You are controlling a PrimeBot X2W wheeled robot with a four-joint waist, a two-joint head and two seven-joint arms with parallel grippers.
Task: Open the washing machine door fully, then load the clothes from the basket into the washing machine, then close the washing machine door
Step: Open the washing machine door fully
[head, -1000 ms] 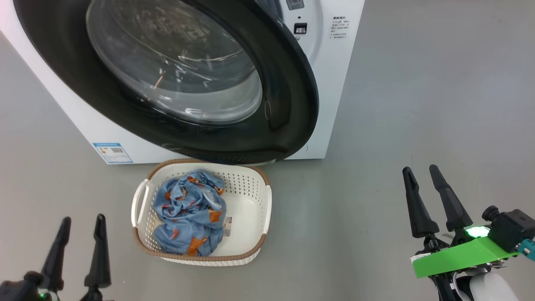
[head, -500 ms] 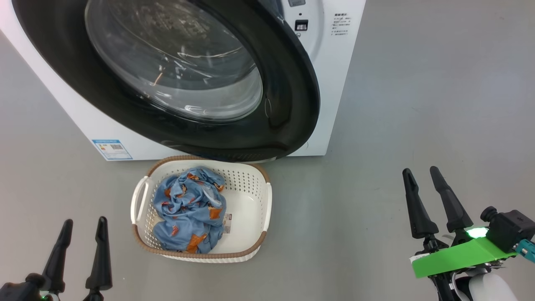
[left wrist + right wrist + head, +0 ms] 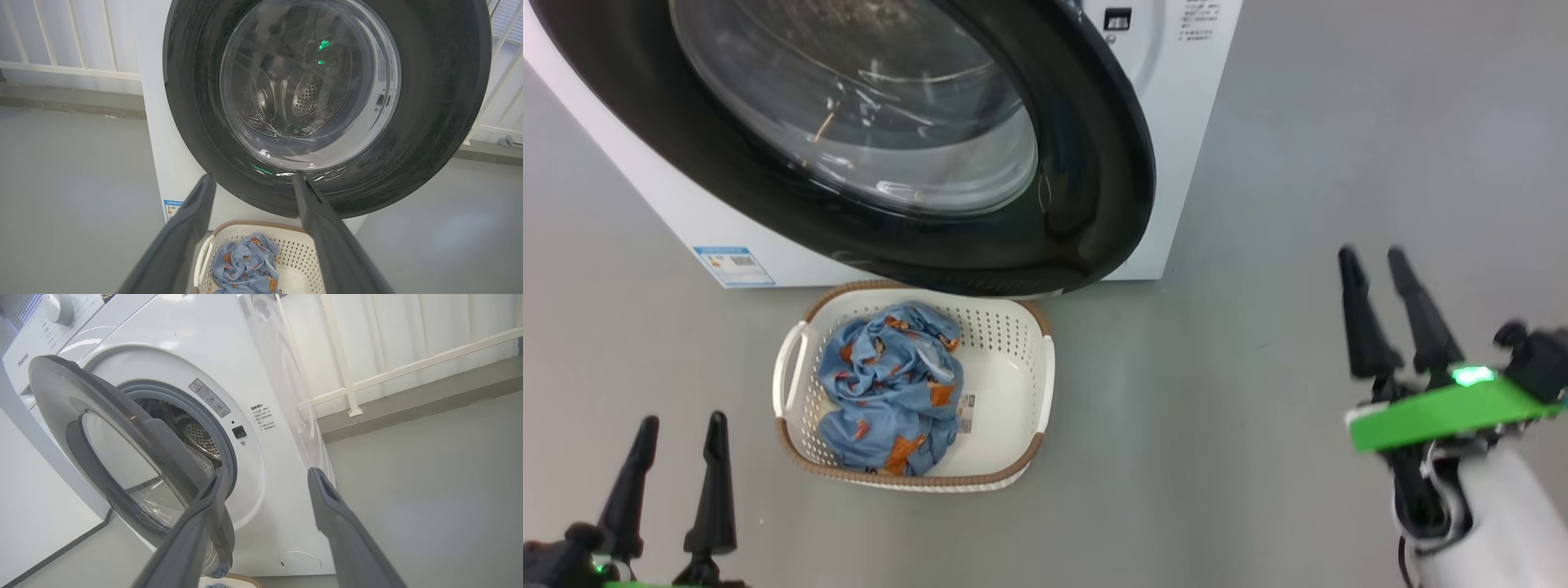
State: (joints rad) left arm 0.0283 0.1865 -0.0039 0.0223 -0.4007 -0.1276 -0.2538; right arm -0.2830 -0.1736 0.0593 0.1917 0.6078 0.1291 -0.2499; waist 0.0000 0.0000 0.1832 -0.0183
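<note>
The white washing machine (image 3: 1176, 147) stands at the top of the head view. Its black washing machine door (image 3: 1086, 171) hangs partly open over the basket (image 3: 1011, 336). Blue clothes (image 3: 889, 398) with orange figures lie bunched in the basket's left half. My left gripper (image 3: 682, 421) is open at the lower left, apart from the basket. My right gripper (image 3: 1372, 255) is open on the right, level with the machine's front corner. The left wrist view faces the door (image 3: 429, 106) and the clothes (image 3: 245, 265). The right wrist view shows the door (image 3: 61, 388) edge-on and the steel drum (image 3: 200, 437).
Bare grey floor (image 3: 1258, 392) lies between the basket and my right arm. A blue sticker (image 3: 734, 266) sits low on the machine's front. White railings (image 3: 388, 367) and a low kerb run behind the machine.
My right gripper has moved forward toward the machine, still open. The head camera has shifted slightly, so machine and basket sit higher. The left gripper stays put.
</note>
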